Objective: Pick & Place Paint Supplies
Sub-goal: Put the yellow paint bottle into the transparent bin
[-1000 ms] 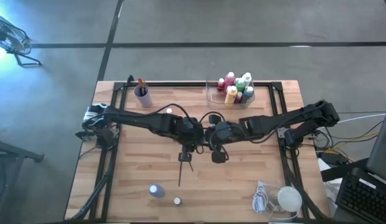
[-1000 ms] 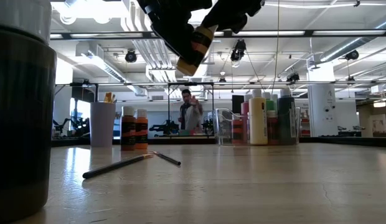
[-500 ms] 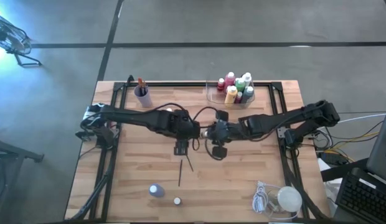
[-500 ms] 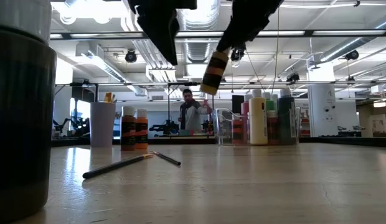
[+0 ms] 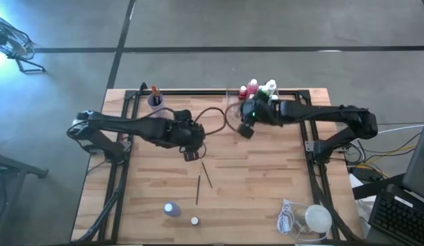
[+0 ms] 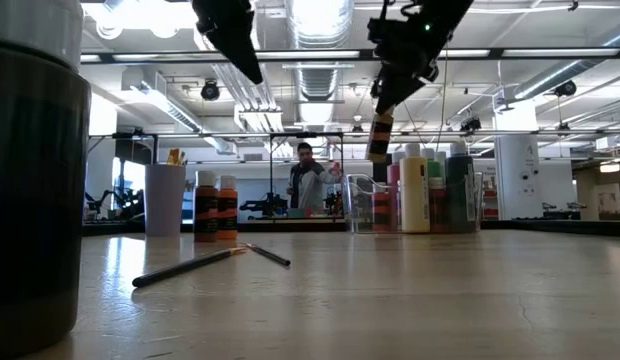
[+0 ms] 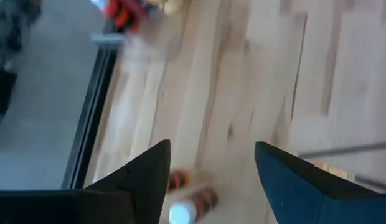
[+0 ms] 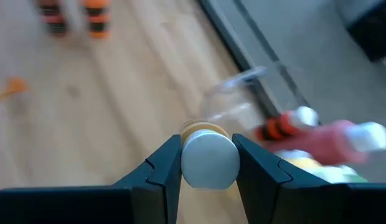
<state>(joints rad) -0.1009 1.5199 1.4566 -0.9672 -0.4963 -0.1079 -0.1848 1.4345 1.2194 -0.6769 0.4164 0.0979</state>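
A pale wooden plank worktop [image 5: 267,178] with a black metal frame along its edges stands on a grey concrete floor [image 5: 198,27] crossed by dark lines. Near the far left corner of the worktop stands a purple cup [image 5: 156,104]. At the far edge, toward the right, sits a clear plastic tray [image 5: 234,104]. In the near right corner lies a white round lump [image 5: 317,219] with a coiled white cord [image 5: 287,220] beside it. Seen level across the worktop, the room behind has a ceiling of pipes and ducts [image 6: 320,80], and a person [image 6: 308,185] stands far back.
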